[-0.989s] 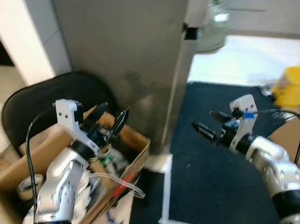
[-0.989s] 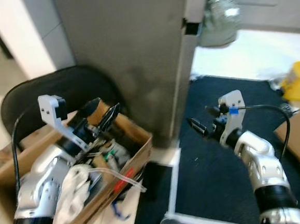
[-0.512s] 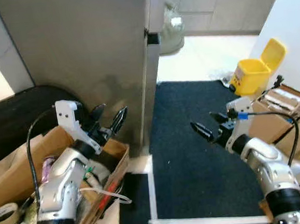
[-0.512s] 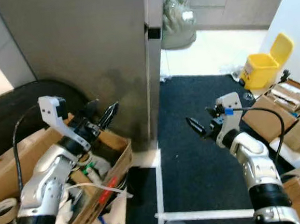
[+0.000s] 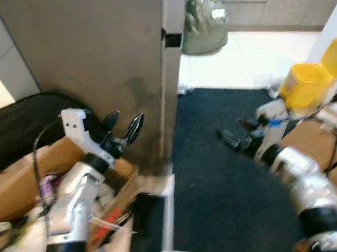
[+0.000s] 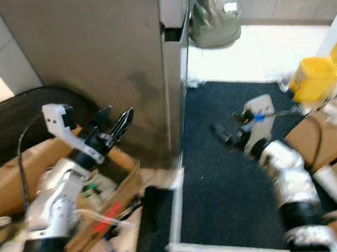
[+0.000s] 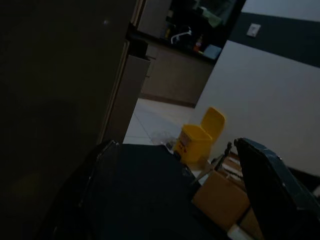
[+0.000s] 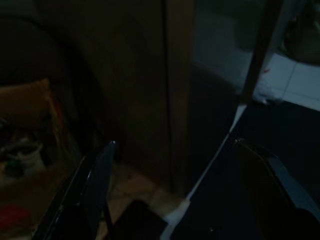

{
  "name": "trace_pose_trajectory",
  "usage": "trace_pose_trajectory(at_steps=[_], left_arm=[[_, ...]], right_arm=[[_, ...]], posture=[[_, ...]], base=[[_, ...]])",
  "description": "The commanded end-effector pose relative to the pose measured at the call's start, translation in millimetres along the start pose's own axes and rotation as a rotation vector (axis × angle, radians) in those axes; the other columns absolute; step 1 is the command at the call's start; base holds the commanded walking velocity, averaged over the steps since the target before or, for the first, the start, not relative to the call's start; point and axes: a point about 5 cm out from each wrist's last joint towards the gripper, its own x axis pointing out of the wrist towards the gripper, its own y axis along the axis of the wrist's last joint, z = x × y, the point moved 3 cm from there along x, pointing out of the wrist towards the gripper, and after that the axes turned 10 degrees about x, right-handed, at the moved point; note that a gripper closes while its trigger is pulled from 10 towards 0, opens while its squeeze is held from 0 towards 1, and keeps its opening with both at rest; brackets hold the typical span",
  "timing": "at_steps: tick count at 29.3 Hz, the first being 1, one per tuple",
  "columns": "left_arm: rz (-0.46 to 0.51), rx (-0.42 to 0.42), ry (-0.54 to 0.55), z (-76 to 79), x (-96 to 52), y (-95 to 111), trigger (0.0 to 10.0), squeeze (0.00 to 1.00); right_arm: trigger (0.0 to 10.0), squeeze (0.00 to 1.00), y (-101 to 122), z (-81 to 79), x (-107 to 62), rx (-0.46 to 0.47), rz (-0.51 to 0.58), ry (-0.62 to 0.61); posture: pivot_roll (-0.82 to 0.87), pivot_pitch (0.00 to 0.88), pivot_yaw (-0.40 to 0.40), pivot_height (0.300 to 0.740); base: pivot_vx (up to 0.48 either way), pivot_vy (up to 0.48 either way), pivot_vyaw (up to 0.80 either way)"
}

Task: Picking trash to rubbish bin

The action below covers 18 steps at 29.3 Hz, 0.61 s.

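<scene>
Standing by wall, yellow rubbish bin [image 5: 305,84], lid raised

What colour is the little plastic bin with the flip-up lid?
The small plastic bin is bright yellow, clearest in the left eye view.

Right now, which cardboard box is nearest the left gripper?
The open cardboard box of trash beneath the left gripper; the other cardboard boxes lie across the dark carpet.

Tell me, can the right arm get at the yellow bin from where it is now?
Probably not yet. The yellow bin stands beyond the right tool, which hangs open over dark carpet, pointing leftward, away from it.
</scene>
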Motion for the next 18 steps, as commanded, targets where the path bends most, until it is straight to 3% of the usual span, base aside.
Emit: trace_pose_trajectory(at_steps=[1, 5, 8, 18], left_arm=[[-0.01, -0.007, -0.009, 2.6, 0.1, -2.2, 10.0, 0.0], [-0.013, -0.009, -0.013, 2.9, 0.1, -3.0, 10.0, 0.0], [-0.016, -0.008, -0.014, 3.2, 0.4, -3.2, 10.0, 0.0], [0.003, -0.001, -0.027, 6.1, 2.0, -1.6, 10.0, 0.0]], right_arm=[[10.0, 0.0, -3.0, 4.7, -3.8, 0.002, -0.009, -0.019], [10.0, 0.0, -1.5, 5.1, -4.2, -0.003, 0.003, -0.019], [10.0, 0.0, -1.3, 5.7, -4.4, -0.003, 0.004, -0.021], [10.0, 0.0, -1.9, 6.6, -4.6, -0.016, -0.006, -0.024]], posture=[[-0.03, 0.0, -0.025, 0.74], [-0.03, 0.0, -0.025, 0.74], [-0.03, 0.0, -0.025, 0.74], [-0.03, 0.0, -0.026, 0.74]], base=[[0.0, -0.428, 0.0], [0.123, -0.393, 0.0], [0.0, 0.0, 0.0], [0.0, 0.0, -0.77]])
